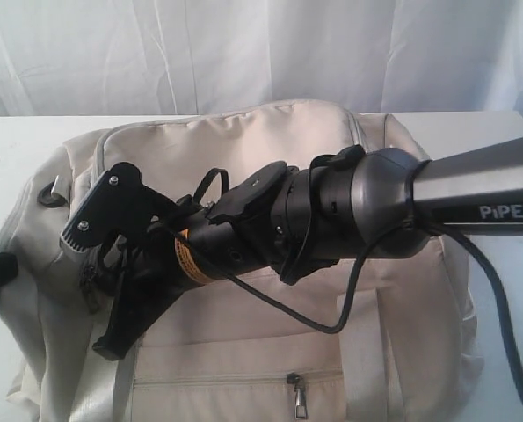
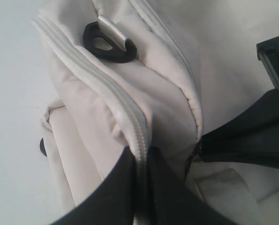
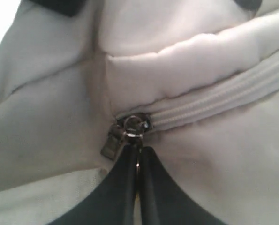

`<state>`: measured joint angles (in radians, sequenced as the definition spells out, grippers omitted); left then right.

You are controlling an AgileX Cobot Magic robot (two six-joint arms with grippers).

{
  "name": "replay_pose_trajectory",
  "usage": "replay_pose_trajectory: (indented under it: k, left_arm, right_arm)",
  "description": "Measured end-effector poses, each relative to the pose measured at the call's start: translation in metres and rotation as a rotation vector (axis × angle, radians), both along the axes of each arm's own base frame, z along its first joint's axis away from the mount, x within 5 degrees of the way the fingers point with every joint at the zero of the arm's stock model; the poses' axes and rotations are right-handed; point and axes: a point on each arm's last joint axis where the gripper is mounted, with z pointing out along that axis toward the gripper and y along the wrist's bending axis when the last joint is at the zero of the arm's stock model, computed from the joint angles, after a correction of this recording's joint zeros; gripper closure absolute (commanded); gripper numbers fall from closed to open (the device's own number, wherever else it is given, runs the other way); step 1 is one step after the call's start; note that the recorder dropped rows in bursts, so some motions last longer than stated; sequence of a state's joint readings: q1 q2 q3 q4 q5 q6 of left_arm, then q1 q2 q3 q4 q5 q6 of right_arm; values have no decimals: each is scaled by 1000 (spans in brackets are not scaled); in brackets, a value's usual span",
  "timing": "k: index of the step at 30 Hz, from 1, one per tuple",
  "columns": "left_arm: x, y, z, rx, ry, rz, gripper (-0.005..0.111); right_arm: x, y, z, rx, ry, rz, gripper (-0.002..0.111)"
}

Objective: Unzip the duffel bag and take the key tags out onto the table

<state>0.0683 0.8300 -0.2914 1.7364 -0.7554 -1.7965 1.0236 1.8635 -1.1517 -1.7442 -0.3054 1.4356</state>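
Fingers (image 3: pixel 118 192) of the right gripper (image 3: pixel 138 157) are pressing all but together on the metal zipper pull (image 3: pixel 131 125) at the end of the main zip, whose teeth are lying closed along the stretch in view. Fingers (image 2: pixel 174 197) of the left gripper (image 2: pixel 140 161) are squeezing the raised zip seam of the duffel bag (image 1: pixel 270 141) between them, apparently gripping the tape, though the angle is making that hard to confirm. A black D-ring (image 2: pixel 106 44) is sitting just beyond that seam. The right arm is reaching across the cream bag toward the left of the exterior view, and the bag is lying on the white table (image 1: pixel 15 141), its front pocket zip (image 1: pixel 294 391) facing the camera
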Motion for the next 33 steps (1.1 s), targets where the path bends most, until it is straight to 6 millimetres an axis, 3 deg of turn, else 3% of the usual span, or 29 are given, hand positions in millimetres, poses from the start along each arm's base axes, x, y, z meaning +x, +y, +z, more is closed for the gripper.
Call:
replay_pose_trajectory:
  k: [4,12,15,24,27,29,33]
  left_arm:
    - [0,0,0,0,0,0,102]
    - [0,0,0,-1,0,-2,102]
    - [0,0,0,-2,0,-3,102]
    - [0,-1,0,-8,0,-8,102]
    - [-1,-2,1,-17,1,-16,102]
    - [-1,-2,1,-17,1,-16,102]
    - [-1,-2,1,-18,1,-17,102]
  right_arm:
    - [2,-1,2,2,-15,-23,108]
    - [7,-11,37,62,-119,-112,108]
    - [10,-10,41,66,-142,-140,108]
    - [29,4,89,172,-307,-209,108]
    - [38,14,88,168,-350,-216,108]
    - [51,30,81,158,-393,-226,108]
    - [75,43,80,170,-432,-287,108]
